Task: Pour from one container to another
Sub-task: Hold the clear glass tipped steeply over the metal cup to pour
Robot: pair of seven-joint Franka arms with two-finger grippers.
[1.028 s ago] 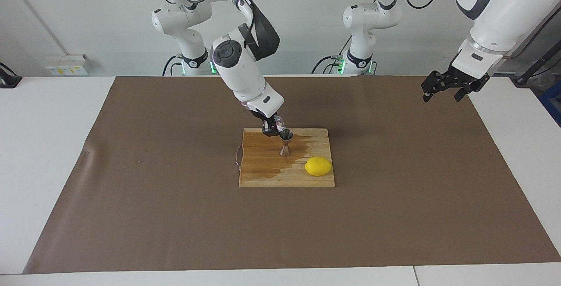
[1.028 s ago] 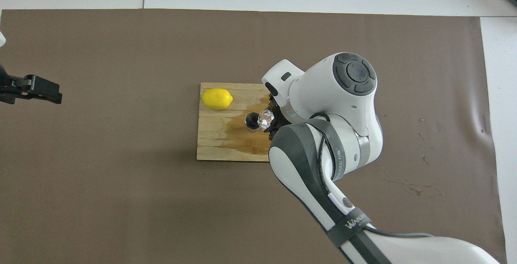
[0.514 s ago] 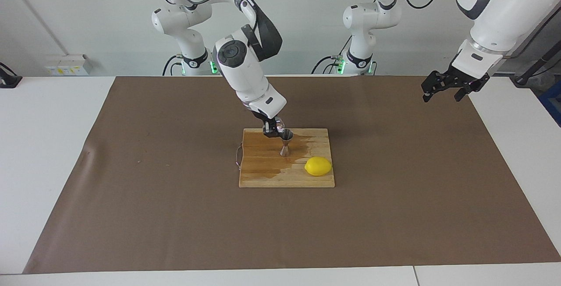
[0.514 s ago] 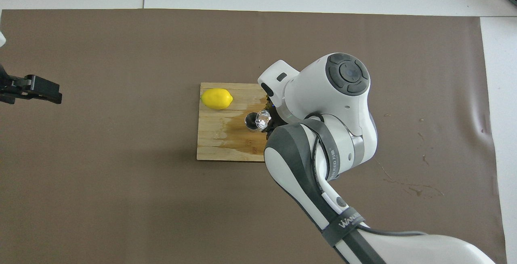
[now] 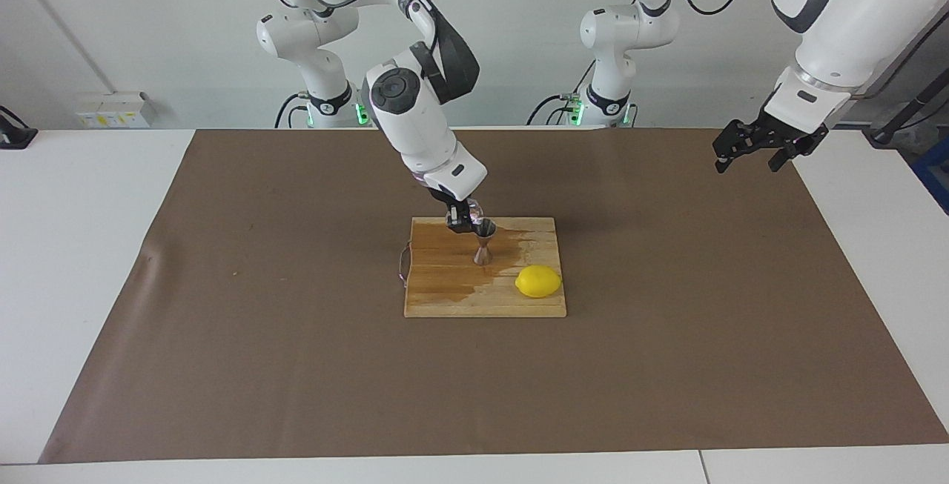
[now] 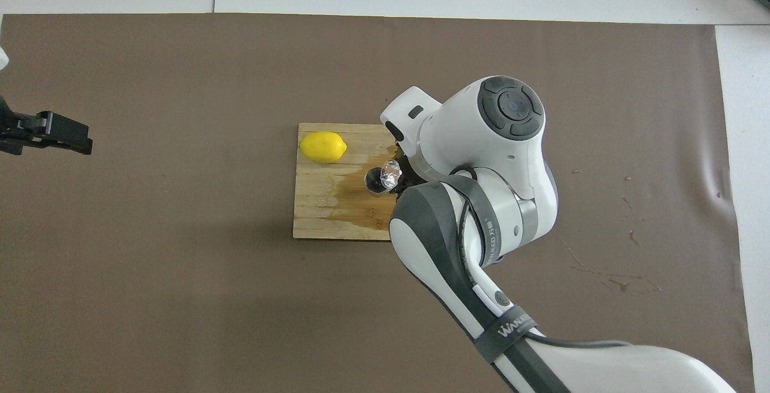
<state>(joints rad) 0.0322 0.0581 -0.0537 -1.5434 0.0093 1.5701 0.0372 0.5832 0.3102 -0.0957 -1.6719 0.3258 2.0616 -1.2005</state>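
Observation:
A small steel jigger [image 5: 483, 242] [image 6: 375, 180] stands upright on the wooden cutting board [image 5: 445, 299] [image 6: 319, 212]. My right gripper [image 5: 464, 220] [image 6: 399, 176] is shut on the tiny clear faceted glass cup [image 5: 474, 210] [image 6: 391, 174] and holds it tipped right over the jigger's rim. A dark wet patch spreads over the board around the jigger. My left gripper [image 5: 749, 160] [image 6: 60, 138] hangs open and empty over the mat at the left arm's end of the table.
A yellow lemon [image 5: 538, 281] [image 6: 323, 146] lies on the board's corner farther from the robots, toward the left arm's end. The brown mat [image 5: 296, 365] covers most of the white table. My right arm's wrist and forearm hide part of the board from above.
The right arm's wrist has shifted slightly toward the jigger, tipping the glass cup a little further over its rim. The left arm has not moved.

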